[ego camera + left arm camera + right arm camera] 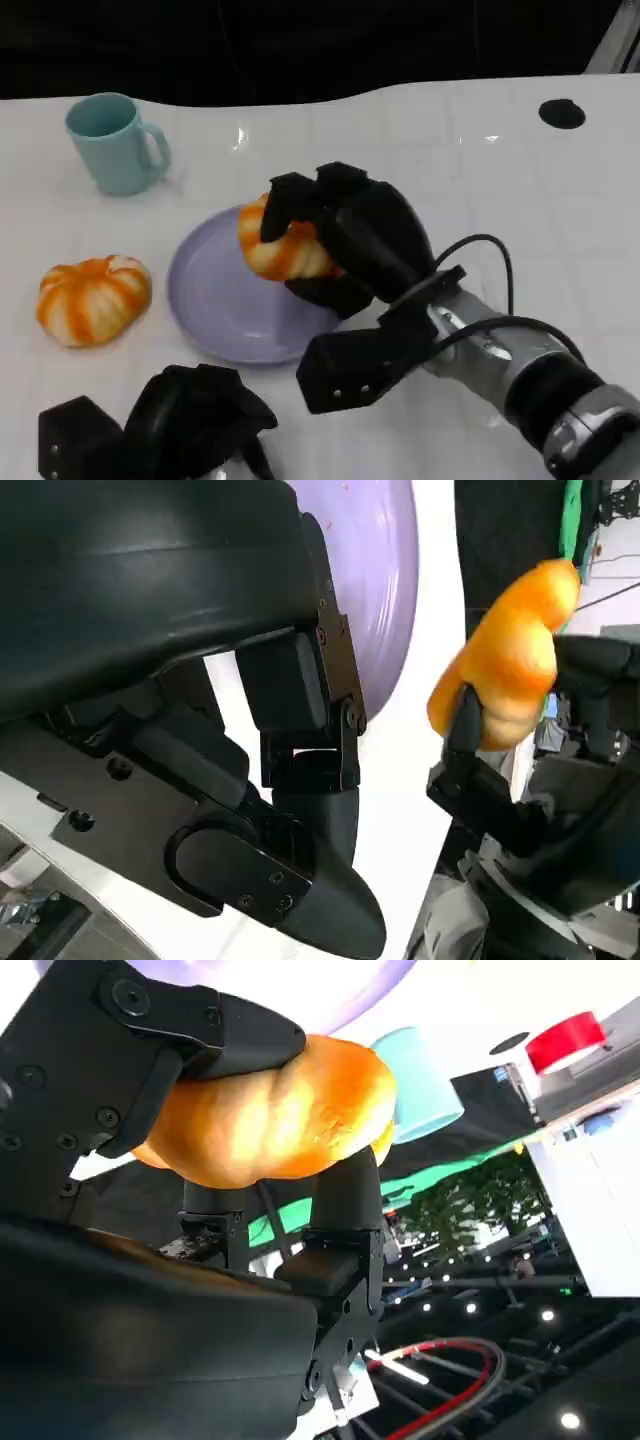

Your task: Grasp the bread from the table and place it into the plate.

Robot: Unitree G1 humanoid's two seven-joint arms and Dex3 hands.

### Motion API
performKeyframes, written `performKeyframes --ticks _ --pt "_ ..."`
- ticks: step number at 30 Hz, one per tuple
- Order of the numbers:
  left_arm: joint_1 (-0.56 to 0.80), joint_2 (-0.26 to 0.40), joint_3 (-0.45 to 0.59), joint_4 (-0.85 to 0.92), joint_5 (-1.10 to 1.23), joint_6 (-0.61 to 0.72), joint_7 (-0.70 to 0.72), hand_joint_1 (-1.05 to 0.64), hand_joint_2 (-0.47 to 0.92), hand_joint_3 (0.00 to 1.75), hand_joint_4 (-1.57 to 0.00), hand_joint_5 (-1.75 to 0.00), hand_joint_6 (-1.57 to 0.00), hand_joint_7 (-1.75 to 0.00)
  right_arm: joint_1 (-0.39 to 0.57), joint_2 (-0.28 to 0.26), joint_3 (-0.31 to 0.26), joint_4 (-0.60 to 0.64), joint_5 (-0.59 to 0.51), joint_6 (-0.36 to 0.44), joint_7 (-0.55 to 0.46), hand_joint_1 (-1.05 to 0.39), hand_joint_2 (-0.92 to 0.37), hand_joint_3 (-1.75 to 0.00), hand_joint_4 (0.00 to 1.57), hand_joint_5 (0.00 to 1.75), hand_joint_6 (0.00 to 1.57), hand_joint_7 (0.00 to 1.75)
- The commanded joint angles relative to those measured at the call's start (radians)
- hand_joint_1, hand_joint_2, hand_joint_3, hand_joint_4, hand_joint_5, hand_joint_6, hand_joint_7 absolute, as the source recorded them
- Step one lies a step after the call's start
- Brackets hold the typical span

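Bread (282, 247) sits clasped in the right robot hand (345, 240), fingers wrapped around it, carried over the far side of the purple plate (215, 300), apparently for release. The left robot hand (190, 420) rests low, fingers curled, holding nothing.

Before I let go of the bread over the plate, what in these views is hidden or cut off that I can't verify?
- Bread underside: head view, covered by the right hand; whether it touches the plate cannot be told.
- Plate's right rim: head view, behind the right hand.
- Left hand: head view, cut by the bottom edge.
- Plate in the left wrist view: mostly behind the left hand's shell.
- Mug: right wrist view, partly behind the bread.
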Motion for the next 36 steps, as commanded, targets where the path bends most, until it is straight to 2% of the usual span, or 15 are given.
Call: performKeyframes --ticks 1,3,5,6,7,9,10,11,12,14,20,29,36 --pt "0.009 0.008 0.002 -0.014 -0.003 -0.002 0.007 -1.05 0.8 0.0 -1.52 -0.89 -1.57 -0.48 -0.027 0.019 0.01 0.053 0.007 -0.009 -0.017 -0.17 -0.3 -1.28 0.97 1.75 0.76 1.75" --pt "0.009 0.008 0.003 -0.015 -0.008 0.006 0.004 -1.05 0.79 0.0 -1.52 -0.89 -1.57 -0.48 -0.032 0.022 0.013 0.064 0.011 0.009 0.021 -0.19 -0.33 -1.22 0.94 1.75 0.79 1.58" --pt "0.009 0.009 0.001 -0.015 -0.004 0.003 0.006 -1.05 0.79 0.0 -1.52 -0.89 -1.57 -0.48 -0.034 0.023 0.011 0.07 0.021 0.03 0.081 -0.2 -0.38 -1.08 0.91 1.73 0.97 1.0" --pt "0.009 0.01 -0.001 -0.017 0.002 0.002 0.011 -1.05 0.79 0.0 -1.52 -0.89 -1.57 -0.48 -0.033 0.025 0.006 0.07 0.034 0.042 0.124 -0.22 -0.47 -0.86 0.87 1.55 1.02 0.65" --pt "0.01 0.01 -0.002 -0.019 0.005 0.001 0.013 -1.05 0.79 0.0 -1.52 -0.89 -1.57 -0.48 -0.032 0.027 0.001 0.069 0.044 0.053 0.157 -0.24 -0.55 -0.69 0.8 1.34 1.02 0.41" --pt "0.012 0.009 -0.004 -0.024 0.007 0.005 0.019 -1.05 0.79 0.0 -1.52 -0.89 -1.57 -0.48 -0.032 0.026 0.0 0.059 0.055 0.091 0.228 -0.26 -0.64 -0.52 0.72 1.07 0.98 0.19" --pt "0.012 0.009 -0.004 -0.025 0.007 0.005 0.019 -1.05 0.79 0.0 -1.53 -0.89 -1.57 -0.48 -0.033 0.024 0.001 0.053 0.062 0.118 0.283 -0.29 -0.7 -0.44 0.6 0.85 0.89 0.1" --pt "0.013 0.01 -0.005 -0.025 0.007 0.005 0.019 -1.05 0.79 0.0 -1.53 -0.89 -1.57 -0.48 -0.034 0.022 0.001 0.046 0.066 0.137 0.326 -0.33 -0.8 -0.32 0.44 0.58 0.72 0.04" --pt "0.011 0.011 -0.005 -0.023 0.005 0.002 0.016 -1.05 0.79 0.0 -1.53 -0.89 -1.57 -0.48 -0.034 0.018 0.002 0.037 0.069 0.154 0.368 -0.35 -0.86 -0.23 0.39 0.46 0.64 0.02" --pt "0.008 0.012 -0.005 -0.016 0.004 -0.005 0.012 -1.05 0.79 0.0 -1.53 -0.89 -1.57 -0.48 -0.03 0.01 0.006 0.018 0.068 0.175 0.417 -0.48 -0.91 -0.19 0.26 0.31 0.46 0.0" --pt "0.005 0.015 -0.007 -0.012 0.01 -0.007 0.015 -1.05 0.79 0.0 -1.52 -0.89 -1.57 -0.48 0.006 -0.016 -0.01 -0.06 0.097 0.189 0.501 -0.72 -0.92 -0.29 0.08 0.23 0.21 0.0" --pt "0.005 0.013 -0.008 -0.019 0.01 0.006 0.019 -1.05 0.78 0.0 -1.52 -0.89 -1.57 -0.49 0.095 -0.082 -0.042 -0.258 0.173 0.172 0.615 -0.83 -0.92 -0.36 0.01 0.26 0.15 0.0" --pt "0.002 0.014 -0.008 -0.015 0.009 0.003 0.02 -1.05 0.78 0.0 -1.52 -0.89 -1.57 -0.48 0.205 -0.17 -0.08 -0.491 0.217 0.173 0.699 -0.8 -0.92 -0.38 0.01 0.32 0.16 0.01"
